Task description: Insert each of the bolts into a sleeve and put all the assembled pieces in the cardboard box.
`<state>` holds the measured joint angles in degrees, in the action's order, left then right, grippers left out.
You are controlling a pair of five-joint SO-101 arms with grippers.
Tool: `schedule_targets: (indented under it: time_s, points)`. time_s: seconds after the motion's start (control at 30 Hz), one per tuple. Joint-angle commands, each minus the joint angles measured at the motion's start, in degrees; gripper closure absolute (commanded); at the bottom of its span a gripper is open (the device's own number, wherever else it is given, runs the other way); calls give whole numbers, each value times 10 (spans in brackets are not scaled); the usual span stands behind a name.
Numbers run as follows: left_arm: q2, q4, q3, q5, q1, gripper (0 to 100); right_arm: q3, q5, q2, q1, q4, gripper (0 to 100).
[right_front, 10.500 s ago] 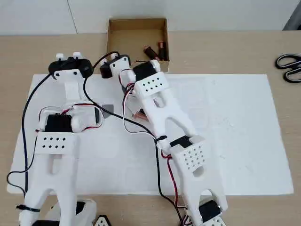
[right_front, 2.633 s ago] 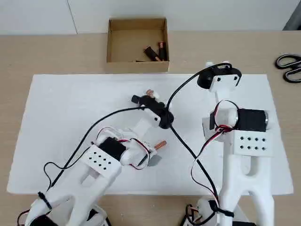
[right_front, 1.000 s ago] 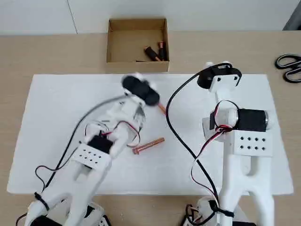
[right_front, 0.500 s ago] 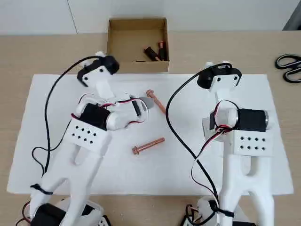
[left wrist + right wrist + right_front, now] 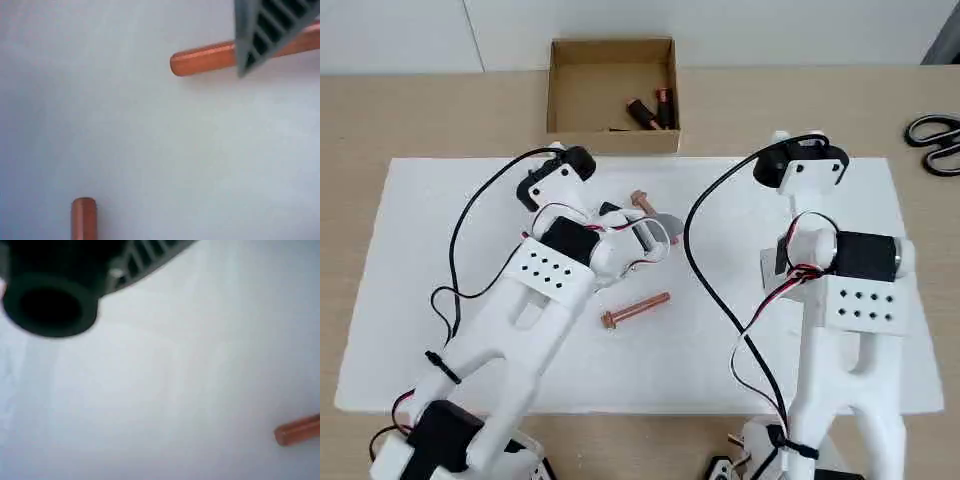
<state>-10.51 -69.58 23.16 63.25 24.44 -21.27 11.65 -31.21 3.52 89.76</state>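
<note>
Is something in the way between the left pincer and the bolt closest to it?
No, nothing I can see. The left pincer sits right over that bolt, which lies on the white sheet.

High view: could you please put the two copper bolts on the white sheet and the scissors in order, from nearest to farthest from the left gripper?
Counted from the left gripper:
1. The upper bolt, on the white sheet, partly under the gripper itself.
2. The lower bolt, lying free on the sheet, toward the arm bases.
3. The scissors, off the sheet, beyond its far right corner.
</note>
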Motion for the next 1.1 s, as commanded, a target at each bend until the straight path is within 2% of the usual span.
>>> schedule_targets:
  time_s: [0.0,0.27,0.57,0.83,1.07]
  points:
    - [-31,-18,-9,5,4,612,5,-3,-19,5,-10,995]
    - [-48,-85,-7,10,69,613,4,-3,-15,0,-25,995]
    - [-47,-47,109,10,84,614,4,-3,-16,2,-25,995]
    - [-47,47,185,22,79,614,4,-3,-18,0,-21,995]
    - [-47,144,226,34,32,614,3,-3,-18,2,-20,995]
